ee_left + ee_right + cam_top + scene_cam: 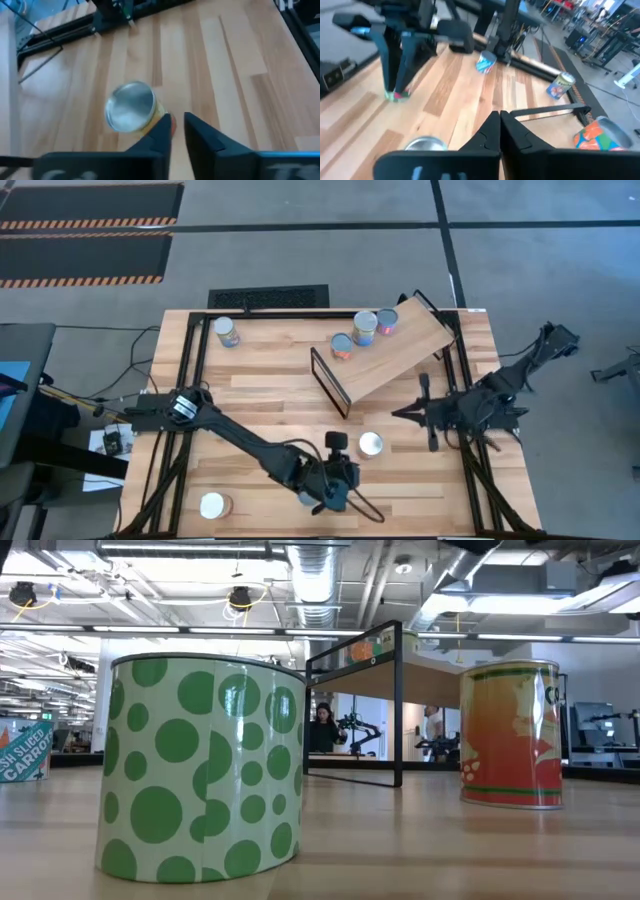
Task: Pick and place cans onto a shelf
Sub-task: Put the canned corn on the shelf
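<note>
While three cans (364, 330) crowd the shelf (392, 352) | left fingers (178, 129) barely parted beside silver-topped can (131, 106) | right fingers (499, 134) closed, near shelf.

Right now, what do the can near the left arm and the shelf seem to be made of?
Can: likely metal, since its round top is silvery and shiny, with an orange-yellow label on the side. Shelf: a light-wood board, matte with visible grain, on a thin black frame, probably metal.

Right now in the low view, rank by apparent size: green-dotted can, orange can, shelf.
1. green-dotted can, looks largest, but it sits nearest the camera.
2. shelf, though it stands farther back.
3. orange can, looks smallest though it is also close.
</note>
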